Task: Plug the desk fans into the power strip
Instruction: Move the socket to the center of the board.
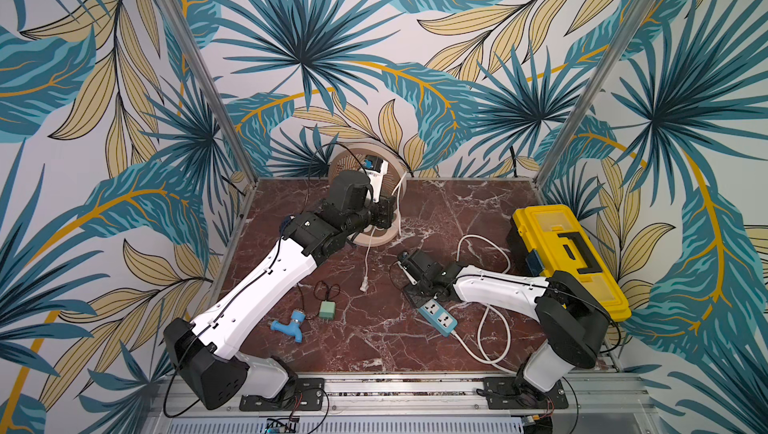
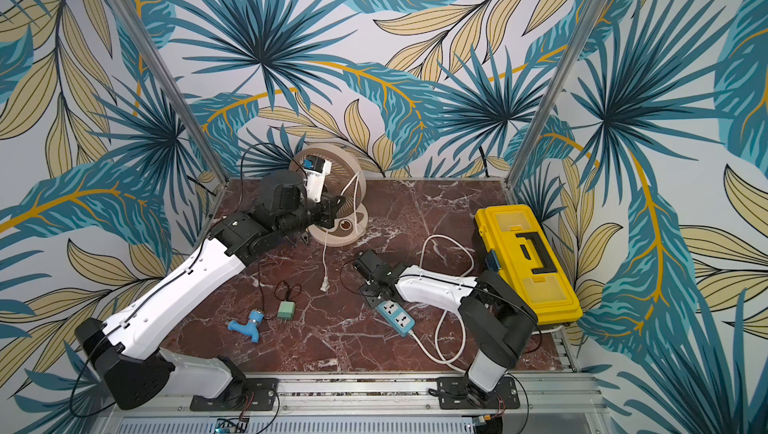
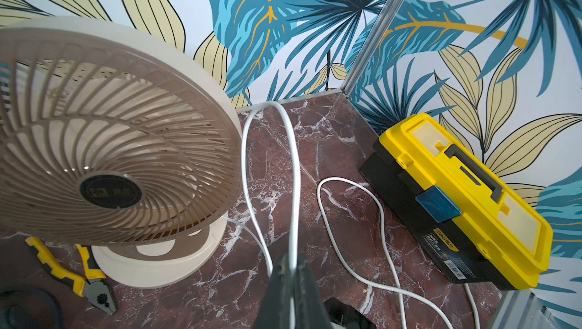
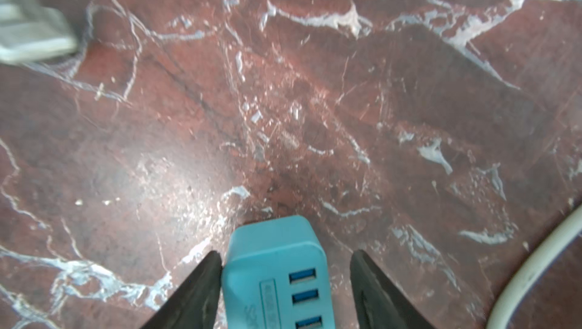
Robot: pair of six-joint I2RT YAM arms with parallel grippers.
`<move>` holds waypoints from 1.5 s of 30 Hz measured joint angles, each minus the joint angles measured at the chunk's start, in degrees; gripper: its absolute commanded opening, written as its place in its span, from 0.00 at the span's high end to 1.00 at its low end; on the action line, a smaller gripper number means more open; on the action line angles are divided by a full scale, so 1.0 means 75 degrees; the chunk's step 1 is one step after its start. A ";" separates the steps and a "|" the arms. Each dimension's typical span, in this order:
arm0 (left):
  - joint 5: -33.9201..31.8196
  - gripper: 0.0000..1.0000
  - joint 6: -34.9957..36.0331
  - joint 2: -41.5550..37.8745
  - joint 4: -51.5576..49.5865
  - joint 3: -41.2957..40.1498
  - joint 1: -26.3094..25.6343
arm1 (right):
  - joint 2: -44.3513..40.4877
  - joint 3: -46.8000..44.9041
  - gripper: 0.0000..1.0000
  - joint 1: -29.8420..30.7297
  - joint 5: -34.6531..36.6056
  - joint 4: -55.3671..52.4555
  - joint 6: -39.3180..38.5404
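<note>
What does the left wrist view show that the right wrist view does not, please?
Left wrist only: the desk fan, the yellow toolbox, the pliers, and the left gripper, its jaws shut on the fan cord. Right wrist only: the power strip, its USB end between the open jaws of the right gripper, one touching it, one apart. Both: the red marble table.

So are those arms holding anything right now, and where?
The left tool pinches the white fan cord partway along, not at its plug. The right tool straddles the USB end of the power strip, unclamped.
</note>
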 measured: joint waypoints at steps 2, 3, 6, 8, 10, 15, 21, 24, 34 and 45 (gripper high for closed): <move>0.0085 1.00 -0.0006 -0.0079 -0.0003 0.0000 0.0032 | 0.0000 0.0000 0.28 -0.0032 -0.0265 0.0096 -0.0085; 0.0131 1.00 -0.0009 -0.0102 -0.0003 0.0000 0.0052 | 0.0000 0.0000 0.27 -0.0032 -0.0391 0.0117 -0.0125; 0.0248 1.00 -0.0015 -0.0128 -0.0009 0.0000 0.0093 | 0.0000 0.0000 0.26 -0.0029 -0.0525 0.0058 -0.0175; 0.0306 1.00 -0.0026 -0.0134 -0.0026 0.0000 0.0111 | 0.0000 0.0009 0.25 -0.0029 -0.0478 -0.0099 -0.0169; 0.0332 1.00 -0.0032 -0.0140 -0.0052 0.0000 0.0122 | 0.0003 0.0009 0.23 -0.0029 -0.0353 -0.0321 -0.0143; 0.0344 1.00 -0.0032 -0.0154 -0.0061 -0.0015 0.0149 | 0.0050 -0.0015 0.20 -0.0029 -0.0189 -0.0659 -0.0050; 0.0344 1.00 -0.0032 -0.0227 -0.0070 -0.0038 0.0160 | 0.0227 -0.0044 0.50 -0.0029 -0.0259 -0.0705 -0.0192; 0.0344 1.00 -0.0035 -0.0256 -0.0073 -0.0038 0.0169 | 0.0399 0.0175 0.60 -0.0029 -0.0262 -0.0842 -0.0434; 0.0338 1.00 -0.0035 -0.0478 -0.0128 -0.0052 0.0192 | 0.1507 0.1638 0.61 -0.0070 -0.0099 -0.1125 -0.1988; 0.0367 1.00 -0.0017 -0.0571 -0.0321 -0.0052 0.0277 | 0.1792 0.2250 0.16 -0.0866 -0.0638 -0.1402 -0.3057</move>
